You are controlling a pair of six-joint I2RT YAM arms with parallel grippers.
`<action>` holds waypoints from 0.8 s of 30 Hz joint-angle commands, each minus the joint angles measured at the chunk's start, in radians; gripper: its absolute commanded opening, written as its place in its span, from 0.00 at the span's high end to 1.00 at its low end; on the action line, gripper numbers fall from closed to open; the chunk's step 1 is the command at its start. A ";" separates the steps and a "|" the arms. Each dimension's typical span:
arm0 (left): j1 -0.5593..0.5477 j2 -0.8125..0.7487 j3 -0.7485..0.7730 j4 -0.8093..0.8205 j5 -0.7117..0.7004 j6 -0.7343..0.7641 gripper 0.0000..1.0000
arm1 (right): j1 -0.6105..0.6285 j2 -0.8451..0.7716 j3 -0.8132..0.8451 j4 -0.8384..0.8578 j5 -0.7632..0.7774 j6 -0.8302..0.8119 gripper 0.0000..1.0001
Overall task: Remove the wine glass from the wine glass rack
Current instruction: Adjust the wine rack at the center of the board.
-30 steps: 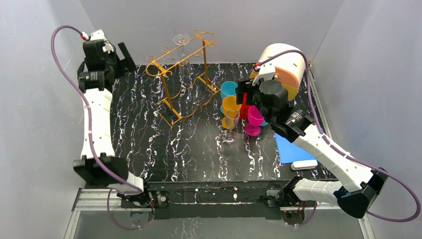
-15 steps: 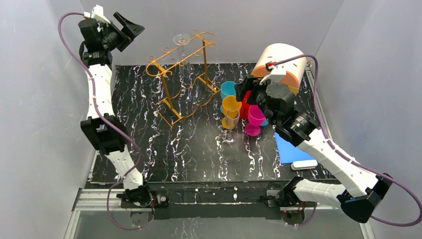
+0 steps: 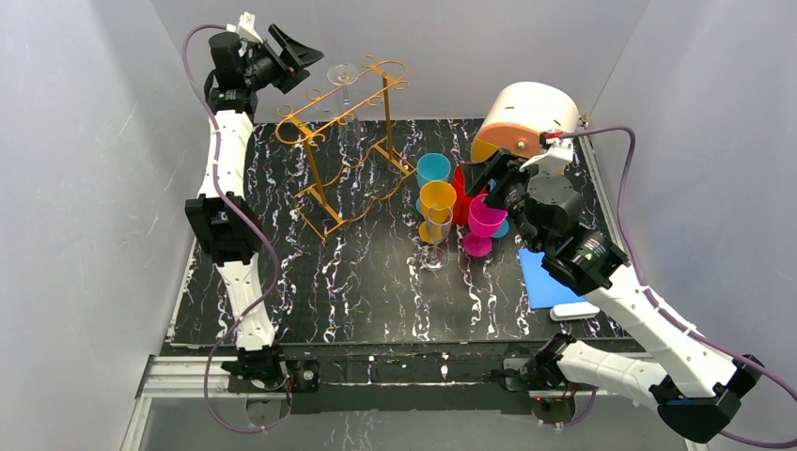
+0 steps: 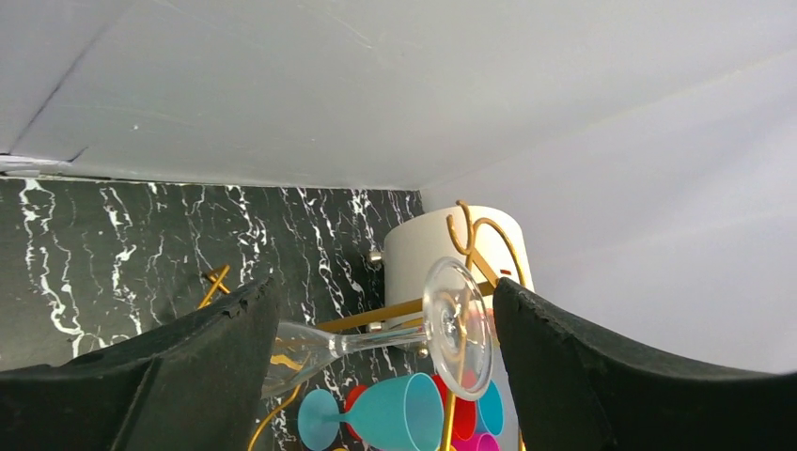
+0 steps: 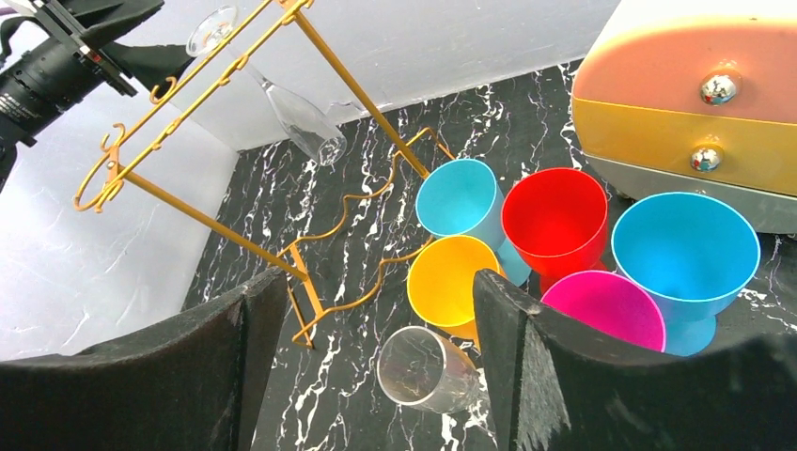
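— Where was the wine glass (image 5: 299,120) at that moment?

— It hung upside down from the top rails of the wine glass rack (image 3: 315,183), near the far end. Its foot rested above the rails and its bowl pointed down toward the bench (image 3: 357,282).

— And your left side?

— My left arm (image 3: 226,160) was stretched high to the far left corner. My left jaws were spread wide and gripped nothing. In my left wrist view the foot of the glass sat between the two fingers but farther out, and I saw no contact with it.

— What about the right?

— My right arm (image 3: 611,282) reached over the right part of the bench. My right jaws were also parted and empty, hanging above a cluster of plastic goblets. There was a light blue goblet (image 5: 456,202), a red goblet (image 5: 554,216), an orange goblet (image 5: 446,277), a magenta goblet (image 5: 601,310) and a wider blue goblet (image 5: 686,249), all standing close together.

— Anything else there?

— A clear glass (image 5: 418,366) stood just beside the orange goblet on its near side. Behind the goblets stood a small drawer chest (image 3: 526,113) with an orange and a yellow front. The rack stood left of the goblets, close to them.
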 commanded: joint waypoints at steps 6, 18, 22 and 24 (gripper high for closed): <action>-0.026 -0.051 0.030 0.049 0.017 0.053 0.20 | 0.001 0.057 0.029 -0.033 -0.046 0.017 0.19; -0.111 -0.105 -0.103 0.114 -0.053 0.074 0.26 | 0.000 0.111 0.070 -0.032 -0.134 0.091 0.23; -0.110 -0.119 -0.114 0.101 -0.056 0.091 0.33 | 0.001 0.093 0.065 -0.048 -0.114 0.084 0.23; -0.110 -0.132 -0.134 0.101 -0.073 0.095 0.36 | 0.001 0.081 0.058 -0.047 -0.105 0.088 0.23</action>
